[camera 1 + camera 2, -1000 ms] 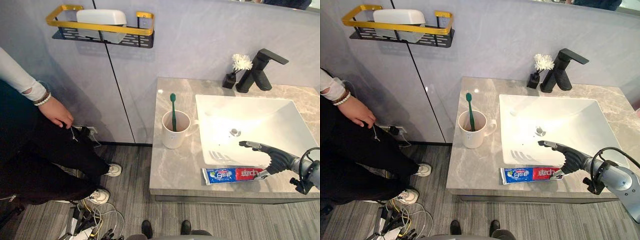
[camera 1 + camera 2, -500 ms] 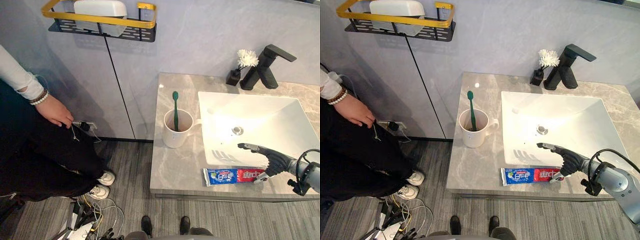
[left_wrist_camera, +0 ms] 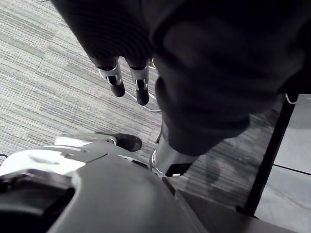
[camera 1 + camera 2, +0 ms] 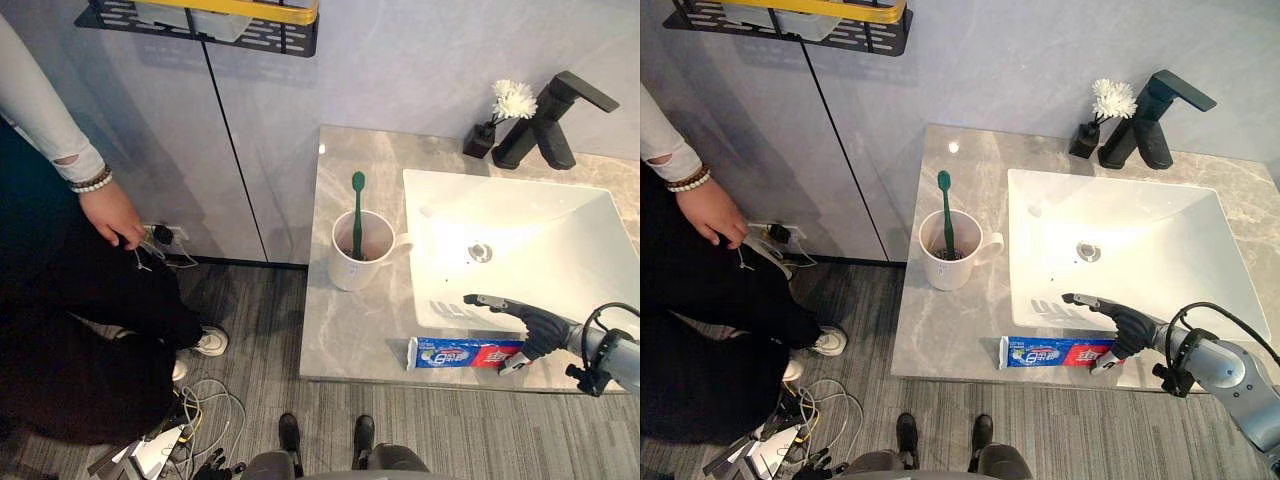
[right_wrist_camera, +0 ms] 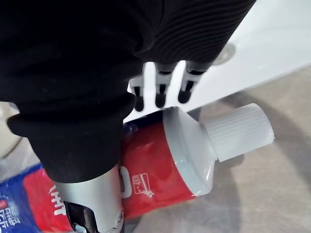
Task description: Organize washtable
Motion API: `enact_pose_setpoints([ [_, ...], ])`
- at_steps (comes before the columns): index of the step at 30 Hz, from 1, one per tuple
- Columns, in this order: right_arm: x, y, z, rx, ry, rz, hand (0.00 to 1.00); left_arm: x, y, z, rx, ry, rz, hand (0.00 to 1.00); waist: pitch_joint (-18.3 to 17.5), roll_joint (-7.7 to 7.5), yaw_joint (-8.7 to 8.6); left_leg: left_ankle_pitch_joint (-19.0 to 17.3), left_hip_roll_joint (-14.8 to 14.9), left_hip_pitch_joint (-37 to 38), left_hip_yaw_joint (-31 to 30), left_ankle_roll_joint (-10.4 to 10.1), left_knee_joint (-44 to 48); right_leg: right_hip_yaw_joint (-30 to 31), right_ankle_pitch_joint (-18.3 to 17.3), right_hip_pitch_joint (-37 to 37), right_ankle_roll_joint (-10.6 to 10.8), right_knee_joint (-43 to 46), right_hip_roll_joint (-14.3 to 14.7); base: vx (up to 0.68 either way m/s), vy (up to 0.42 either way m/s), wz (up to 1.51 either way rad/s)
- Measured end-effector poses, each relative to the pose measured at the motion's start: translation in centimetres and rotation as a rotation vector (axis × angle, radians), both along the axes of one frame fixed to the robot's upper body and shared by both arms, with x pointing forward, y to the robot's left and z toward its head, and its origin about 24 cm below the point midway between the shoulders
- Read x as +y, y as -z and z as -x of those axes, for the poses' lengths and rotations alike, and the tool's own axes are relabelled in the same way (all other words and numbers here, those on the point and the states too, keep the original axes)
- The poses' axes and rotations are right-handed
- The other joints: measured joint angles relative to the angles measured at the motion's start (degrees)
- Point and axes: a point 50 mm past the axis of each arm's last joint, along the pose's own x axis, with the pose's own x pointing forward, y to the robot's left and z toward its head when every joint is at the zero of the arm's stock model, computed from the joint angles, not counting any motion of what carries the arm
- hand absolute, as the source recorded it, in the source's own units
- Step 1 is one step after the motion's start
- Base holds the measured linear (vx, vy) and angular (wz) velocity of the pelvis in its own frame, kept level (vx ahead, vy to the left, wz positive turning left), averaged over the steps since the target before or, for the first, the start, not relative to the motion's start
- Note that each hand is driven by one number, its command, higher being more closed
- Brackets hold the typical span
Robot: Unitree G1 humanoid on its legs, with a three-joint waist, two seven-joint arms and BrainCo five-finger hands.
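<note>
**Open hand hovers at toothpaste on counter's front edge**

Seen from the head, the robot's right hand point(image 4: 1130, 327) reaches in over the front right of the grey marble counter point(image 4: 350, 330). Its fingers are stretched straight toward the white basin point(image 4: 540, 230), and its thumb points down at the toothpaste tube point(image 4: 1055, 352). The tube lies flat along the counter's front edge, just before the basin. It is blue at its left end and red toward the hand.

The right wrist view brings out what the head views leave small: a white ribbed cap point(image 5: 238, 131) on a grey shoulder. The straight fingers point(image 5: 158, 92) lie past the tube over the basin's rim, and the thumb lies across the red end. Nothing is gripped.

A white mug point(image 4: 358, 255) holding a green toothbrush point(image 4: 357, 200) stands well to the tube's left. The left wrist view shows the left hand point(image 3: 116, 80) hanging relaxed above the grey plank floor point(image 3: 43, 73). A person's hand point(image 4: 112, 215) shows at the far left.
</note>
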Motion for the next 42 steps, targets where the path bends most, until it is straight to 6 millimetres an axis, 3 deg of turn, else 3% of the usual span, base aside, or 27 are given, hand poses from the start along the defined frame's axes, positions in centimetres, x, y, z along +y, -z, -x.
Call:
enact_pose_setpoints([
  [1,0.2,0.0,0.0,0.0,-0.008,-0.002,0.0,0.0,0.0,-0.1,-0.004,0.001,-0.001,0.0,0.36,-0.1,0.08,0.0,0.0,-0.09,-0.09,0.0,0.07,-0.09,0.0,-0.01,0.0,0.01,-0.01,0.01,0.004,0.04],
  [2,0.3,0.1,0.0,0.003,-0.011,-0.004,1.0,0.1,0.0,-0.2,-0.004,0.001,-0.002,0.0,0.4,-0.14,0.09,0.0,0.0,-0.19,-0.18,0.0,0.11,-0.17,0.0,-0.04,0.0,0.01,-0.02,0.0,0.003,0.07],
  [12,0.5,-0.2,-0.3,-0.016,-0.017,-0.007,1.0,0.1,-0.1,-0.5,-0.014,-0.003,0.0,0.0,0.47,-0.27,1.26,0.0,0.13,-0.82,-1.25,-0.01,0.75,-1.02,0.01,-0.03,0.0,0.2,0.01,0.0,0.001,0.04],
  [28,0.5,-0.8,-0.6,-0.006,-0.054,-0.005,1.0,0.2,-0.1,-0.8,-0.019,0.0,-0.004,0.0,0.78,-0.84,1.39,0.0,0.08,-0.87,-1.39,-0.01,0.79,-1.22,0.03,0.01,-0.01,0.21,-0.06,0.0,0.0,0.0],
  [31,-1.1,-1.0,-0.6,0.043,-0.034,0.059,1.0,0.2,-0.1,-0.8,-0.02,0.001,-0.004,0.0,0.78,-0.86,1.43,0.0,0.08,-0.82,-1.39,-0.01,0.85,-1.25,0.23,0.06,-0.05,0.23,-0.08,0.0,0.0,0.0],
  [37,-6.3,-2.2,-0.4,0.091,0.125,0.207,1.0,0.2,-0.1,-0.7,-0.015,0.008,-0.005,0.0,0.74,-0.93,1.07,-0.01,0.08,0.05,-1.23,-0.02,0.85,-1.05,0.61,0.77,0.19,0.33,-0.15,0.0,0.0,0.0],
  [42,-8.8,-2.7,-0.3,0.085,0.238,0.234,1.0,0.3,-0.1,-0.5,-0.011,0.006,-0.003,0.0,0.61,-1.1,0.33,-0.01,0.12,0.76,-0.05,-0.03,0.84,0.31,0.98,0.8,0.15,0.52,-0.14,-0.03,0.016,-0.12],
])
